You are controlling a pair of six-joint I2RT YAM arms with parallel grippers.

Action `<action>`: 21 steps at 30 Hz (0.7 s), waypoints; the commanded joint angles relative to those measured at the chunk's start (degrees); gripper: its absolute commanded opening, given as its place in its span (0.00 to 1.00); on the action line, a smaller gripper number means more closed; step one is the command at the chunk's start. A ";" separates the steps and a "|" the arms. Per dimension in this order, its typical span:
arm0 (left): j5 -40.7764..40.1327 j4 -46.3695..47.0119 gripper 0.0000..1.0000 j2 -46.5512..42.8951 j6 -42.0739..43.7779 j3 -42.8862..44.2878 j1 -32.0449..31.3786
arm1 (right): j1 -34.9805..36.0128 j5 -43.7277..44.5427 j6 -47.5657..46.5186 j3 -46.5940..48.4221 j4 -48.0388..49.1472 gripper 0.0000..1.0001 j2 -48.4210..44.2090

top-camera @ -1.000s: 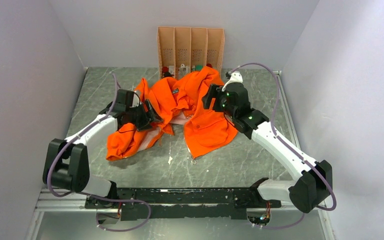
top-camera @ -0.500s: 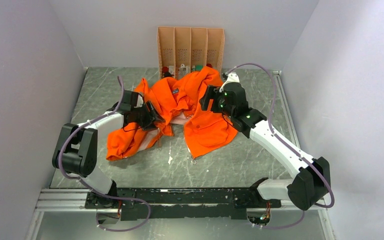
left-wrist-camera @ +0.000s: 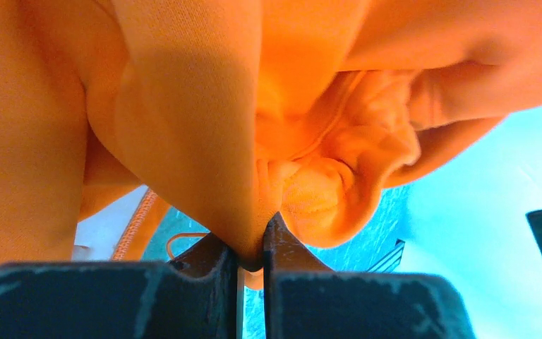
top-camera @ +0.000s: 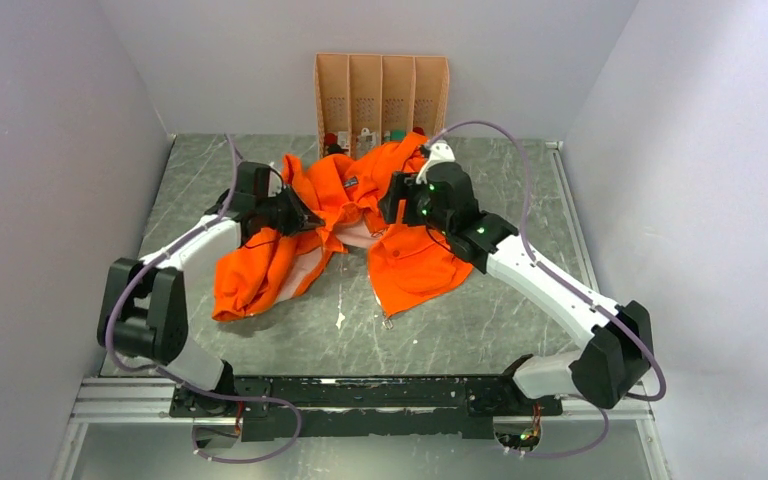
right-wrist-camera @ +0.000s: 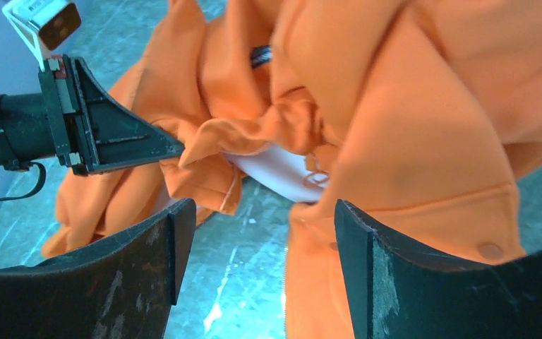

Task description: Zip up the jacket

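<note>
The bright orange jacket (top-camera: 345,225) lies crumpled and unzipped in the middle of the table, pale lining (top-camera: 360,236) showing between its two front halves. My left gripper (top-camera: 303,217) is shut on a fold of the jacket's left front edge (left-wrist-camera: 250,212); orange cloth fills the left wrist view. My right gripper (top-camera: 392,210) hovers open over the right front panel (right-wrist-camera: 423,176), nothing between its fingers (right-wrist-camera: 148,261). In the right wrist view the left gripper (right-wrist-camera: 173,150) pinches the cloth, and zipper teeth (right-wrist-camera: 284,282) run along the right panel's edge.
A cardboard rack (top-camera: 382,95) with several slots stands at the back wall, small items at its foot. Grey side walls close in the marbled table (top-camera: 500,310). A small white scrap (top-camera: 340,321) lies on the table in front of the jacket.
My left gripper has closed on the jacket's left front fold and shifted back, pulling cloth along. The right gripper has moved left over the jacket, still open.
</note>
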 commanded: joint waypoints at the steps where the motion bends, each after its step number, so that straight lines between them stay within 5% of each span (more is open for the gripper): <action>1: -1.45 -1.81 0.08 -7.52 1.88 2.48 2.40 | 2.52 0.89 -1.27 4.78 1.05 0.74 2.52; 14: -3.99 -8.23 0.08 -21.32 6.09 -3.52 7.88 | 5.15 1.72 6.48 8.97 4.62 0.70 14.60; 21: -3.35 -8.98 0.08 -23.23 7.30 -4.60 7.89 | 5.23 5.77 12.43 8.08 6.21 0.79 19.21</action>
